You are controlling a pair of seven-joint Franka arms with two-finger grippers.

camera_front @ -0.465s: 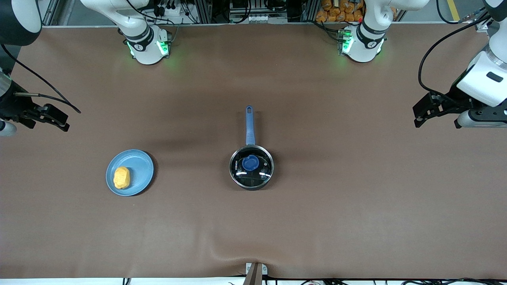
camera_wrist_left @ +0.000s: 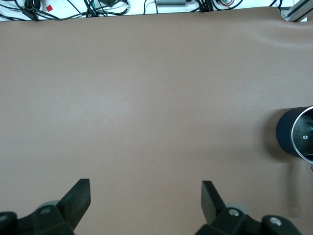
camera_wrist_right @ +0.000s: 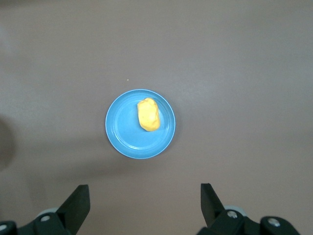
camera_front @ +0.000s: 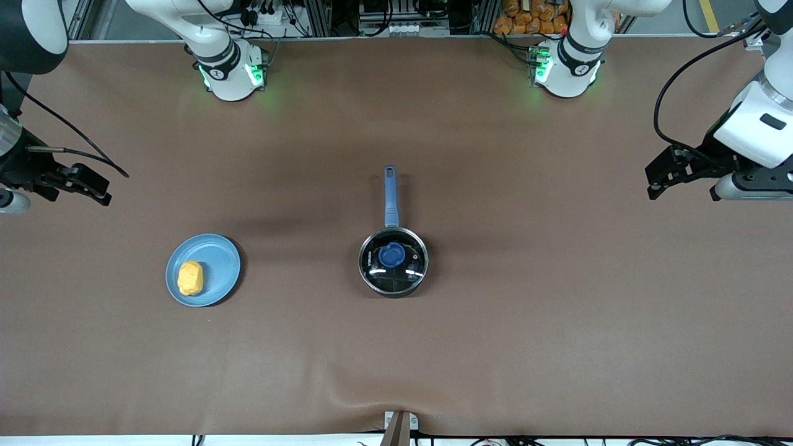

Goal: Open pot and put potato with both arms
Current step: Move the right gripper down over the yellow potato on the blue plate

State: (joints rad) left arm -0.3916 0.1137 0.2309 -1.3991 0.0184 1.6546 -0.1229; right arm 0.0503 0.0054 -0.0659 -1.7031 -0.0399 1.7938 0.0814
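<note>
The black pot (camera_front: 393,261) stands mid-table with its glass lid and blue knob (camera_front: 392,254) on, its blue handle (camera_front: 390,195) pointing toward the robots' bases. Its edge shows in the left wrist view (camera_wrist_left: 297,132). The yellow-orange potato (camera_front: 190,278) lies on a light-blue plate (camera_front: 220,263) toward the right arm's end; both show in the right wrist view, potato (camera_wrist_right: 148,115) on plate (camera_wrist_right: 122,132). My left gripper (camera_front: 657,179) is open and empty, up over the left arm's end of the table. My right gripper (camera_front: 93,186) is open and empty, up over the right arm's end.
The brown mat (camera_front: 557,310) covers the whole table, with a small wrinkle at its near edge (camera_front: 372,399). The arm bases (camera_front: 232,74) (camera_front: 564,71) stand along the edge farthest from the front camera, with cables and racks past them.
The right gripper has come down slightly. The left gripper has barely moved. Pot, plate and potato are unchanged.
</note>
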